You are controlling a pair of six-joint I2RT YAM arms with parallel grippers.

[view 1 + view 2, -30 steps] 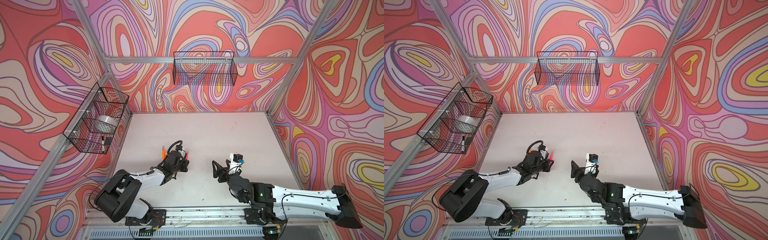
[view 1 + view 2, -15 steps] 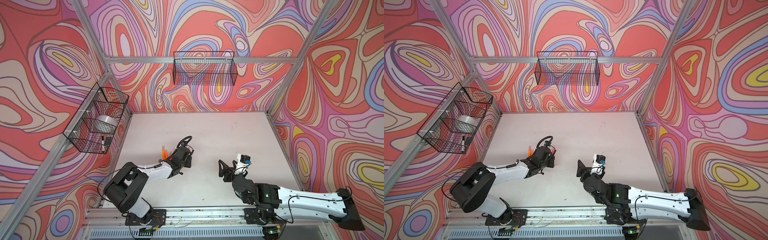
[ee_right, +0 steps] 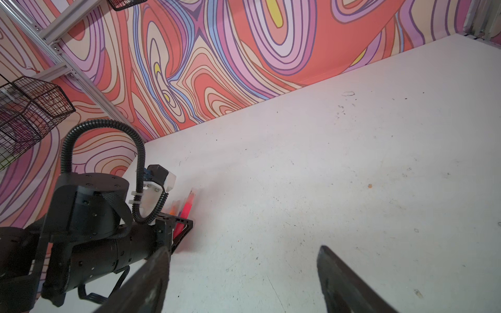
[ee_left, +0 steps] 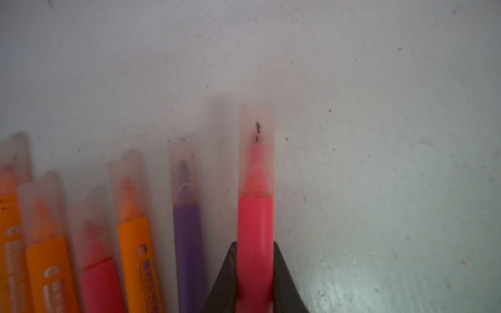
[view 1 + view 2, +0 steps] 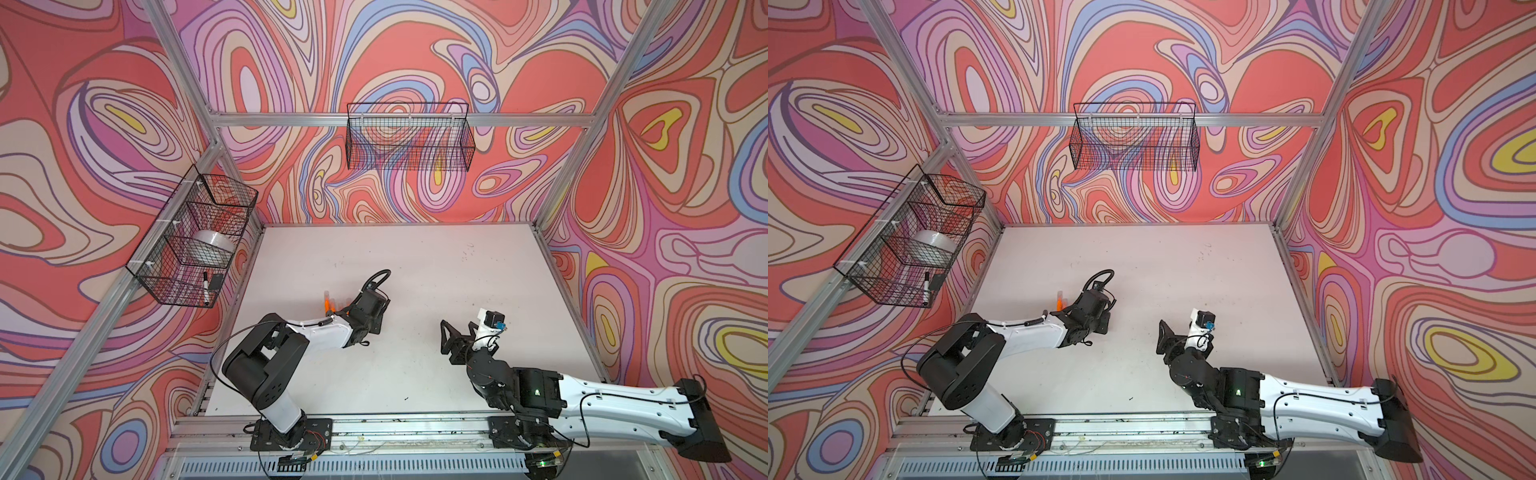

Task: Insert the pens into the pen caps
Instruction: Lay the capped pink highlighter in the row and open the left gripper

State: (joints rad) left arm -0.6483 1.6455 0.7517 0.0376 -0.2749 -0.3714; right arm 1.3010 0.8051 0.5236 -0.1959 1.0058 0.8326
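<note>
Left gripper (image 4: 254,271) jaws were clenched on hot pink pen (image 4: 254,225), clear cap (image 4: 257,135) on its tip, just beside purple pen (image 4: 188,244) ending the row of capped pens (image 5: 328,305), 9 o'clock from table (image 5: 415,257) centre. Right gripper (image 3: 244,279) sat at 3 o'clock, jaws released wide, holding nothing.

three orange pens (image 4: 134,244), two pink pens (image 4: 254,230), one purple pen (image 4: 188,244), six translucent caps (image 4: 257,151), two wire baskets (image 5: 409,137)
</note>
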